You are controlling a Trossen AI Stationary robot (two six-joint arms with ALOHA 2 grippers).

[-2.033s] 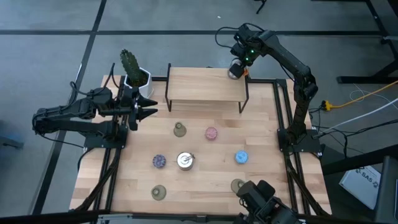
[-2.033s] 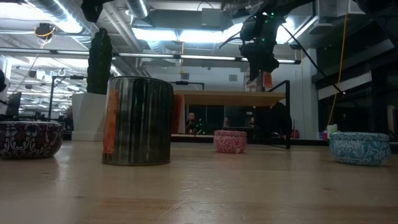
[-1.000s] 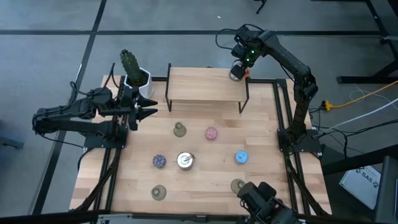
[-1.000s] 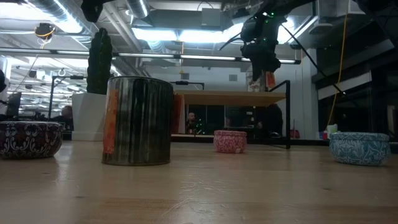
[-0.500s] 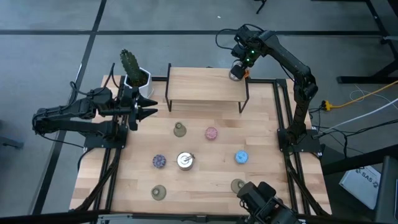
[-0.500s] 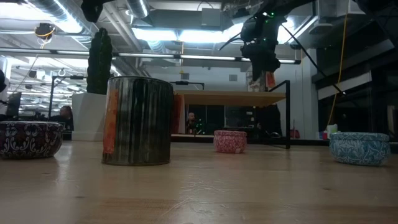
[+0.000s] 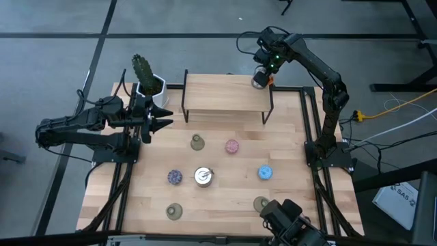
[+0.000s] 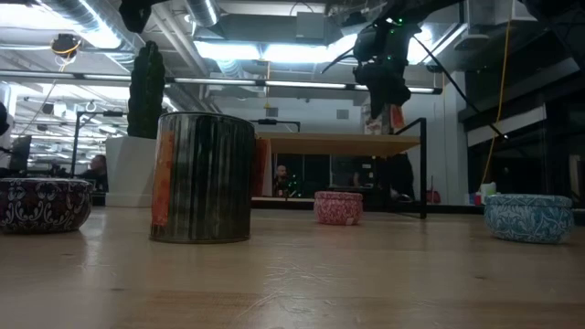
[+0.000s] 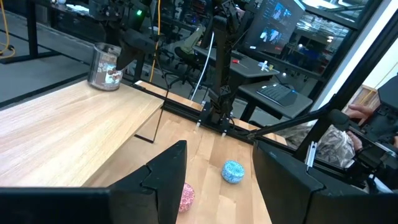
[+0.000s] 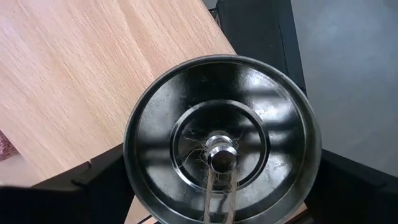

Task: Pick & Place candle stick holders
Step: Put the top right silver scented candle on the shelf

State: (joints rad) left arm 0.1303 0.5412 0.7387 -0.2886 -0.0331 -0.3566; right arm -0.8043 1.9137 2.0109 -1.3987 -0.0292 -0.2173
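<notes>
**Silver cup on the shelf corner, right fingers spread around it**

Hardly anything has shifted since the earlier frames: both my arms sit where they were, and only my right gripper point(image 7: 260, 74) has eased its fingers a touch wider. It hangs over the far right corner of the raised wooden shelf point(image 7: 225, 96), fingers spread on either side of a shiny silvery-glass cup point(image 7: 259, 80) that stands upright on the planks. Looking straight down my right wrist, I see the cup's round mirrored bowl, concentric rings and a small metal stud at the centre.

My left gripper point(image 7: 164, 117) waits at the table's left edge beside the white pot with a cactus point(image 7: 146, 78), its dark fingers part-way apart and holding nothing.

Down on the pale, grained wooden table point(image 7: 225, 198) the rest lie scattered, well apart:
- second silvery cup point(image 7: 203, 176), tall and ribbed, in the middle
- round pink speckled holder point(image 7: 232, 146)
- round blue holder point(image 7: 265, 173)
- dark speckled holder point(image 7: 175, 177)
- three olive-green flared ones: one near the shelf point(image 7: 197, 143), one front left point(image 7: 174, 212), one front right point(image 7: 261, 203)
</notes>
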